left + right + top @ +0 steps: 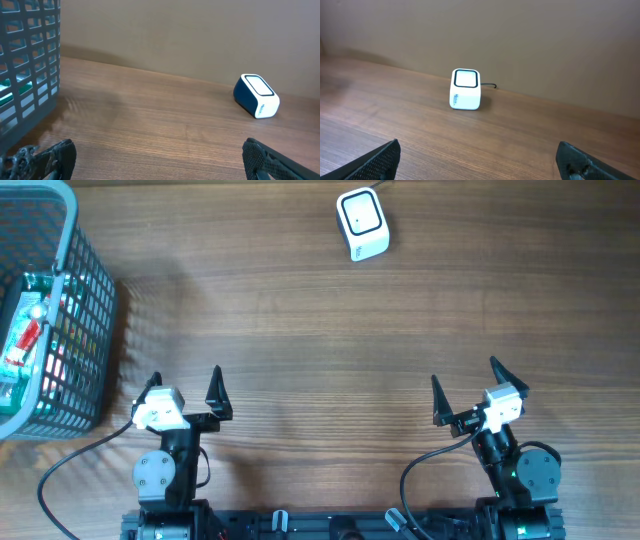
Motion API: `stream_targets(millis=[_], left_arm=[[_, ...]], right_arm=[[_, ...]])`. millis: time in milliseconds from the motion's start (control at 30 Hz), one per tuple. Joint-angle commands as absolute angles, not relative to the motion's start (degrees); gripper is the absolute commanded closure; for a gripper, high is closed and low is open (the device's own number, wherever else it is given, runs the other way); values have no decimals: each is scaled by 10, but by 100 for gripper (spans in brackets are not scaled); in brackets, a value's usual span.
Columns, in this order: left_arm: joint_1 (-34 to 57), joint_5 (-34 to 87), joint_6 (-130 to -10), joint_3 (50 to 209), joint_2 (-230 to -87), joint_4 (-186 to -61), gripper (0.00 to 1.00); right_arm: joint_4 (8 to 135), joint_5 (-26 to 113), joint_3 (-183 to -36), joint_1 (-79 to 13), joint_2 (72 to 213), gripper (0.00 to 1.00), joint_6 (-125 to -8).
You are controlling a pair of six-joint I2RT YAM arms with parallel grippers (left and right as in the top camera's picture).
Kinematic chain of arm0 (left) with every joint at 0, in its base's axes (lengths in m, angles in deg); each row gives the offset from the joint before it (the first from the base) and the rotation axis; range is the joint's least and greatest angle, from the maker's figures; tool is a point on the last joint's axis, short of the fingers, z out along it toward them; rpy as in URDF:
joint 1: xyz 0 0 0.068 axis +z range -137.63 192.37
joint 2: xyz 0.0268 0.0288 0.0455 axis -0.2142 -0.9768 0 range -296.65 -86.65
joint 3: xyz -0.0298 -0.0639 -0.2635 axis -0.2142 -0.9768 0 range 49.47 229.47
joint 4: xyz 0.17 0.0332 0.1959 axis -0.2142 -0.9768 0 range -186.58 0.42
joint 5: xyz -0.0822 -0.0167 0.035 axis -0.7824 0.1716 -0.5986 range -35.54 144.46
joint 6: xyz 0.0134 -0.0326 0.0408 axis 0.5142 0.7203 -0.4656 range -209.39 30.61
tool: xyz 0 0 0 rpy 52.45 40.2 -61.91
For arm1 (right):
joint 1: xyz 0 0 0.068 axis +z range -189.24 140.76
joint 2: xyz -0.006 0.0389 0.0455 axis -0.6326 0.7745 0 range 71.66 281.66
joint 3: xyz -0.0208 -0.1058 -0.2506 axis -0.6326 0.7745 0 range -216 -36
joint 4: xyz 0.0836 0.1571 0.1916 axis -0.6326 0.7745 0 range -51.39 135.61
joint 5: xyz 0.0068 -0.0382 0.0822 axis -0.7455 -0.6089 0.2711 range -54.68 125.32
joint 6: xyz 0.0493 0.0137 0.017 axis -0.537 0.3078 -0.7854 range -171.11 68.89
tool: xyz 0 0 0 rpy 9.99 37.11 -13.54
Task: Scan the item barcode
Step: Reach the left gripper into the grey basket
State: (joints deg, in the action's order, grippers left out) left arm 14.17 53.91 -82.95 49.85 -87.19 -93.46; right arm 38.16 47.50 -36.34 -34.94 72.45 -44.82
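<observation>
The scanner (361, 223) carries a short line of blue lettering low on its white side, but it is too small to read in either wrist view. The packet (25, 340) in the basket (85, 330) shows red, green and white print, none of it legible through the grid.

The bench (300, 330) is brown wood-grain with the grain running left to right. A plain beige wall (520, 40) stands behind its far edge.

The packet lies inside the grey mesh basket at the left edge of the bench. Its long axis seems to run from the far edge toward the near edge, though the basket wall hides much of it. No barcode can be made out.

The scanner sits near the far edge, a little right of the middle, well apart from the basket. Its dark-rimmed window is turned upward, and a thin cable (490, 85) leaves its back toward the wall.

The left end effector (186, 376) and the right end effector (464, 372) hang near the near edge, each with its fingers spread wide apart and nothing between them.
</observation>
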Motion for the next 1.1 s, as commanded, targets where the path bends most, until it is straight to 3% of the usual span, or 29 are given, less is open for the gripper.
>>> stream_targets(millis=[0, 967, 1067], left_arm=[[141, 526, -838, 498, -872, -939, 0], [141, 526, -838, 498, -872, -939, 0], [141, 498, -764, 507, -872, -899, 0]], right_arm=[[377, 470, -363, -352, 727, 0, -451], [377, 470, -363, -352, 727, 1, -451], [377, 470, -363, -352, 727, 0, -451]])
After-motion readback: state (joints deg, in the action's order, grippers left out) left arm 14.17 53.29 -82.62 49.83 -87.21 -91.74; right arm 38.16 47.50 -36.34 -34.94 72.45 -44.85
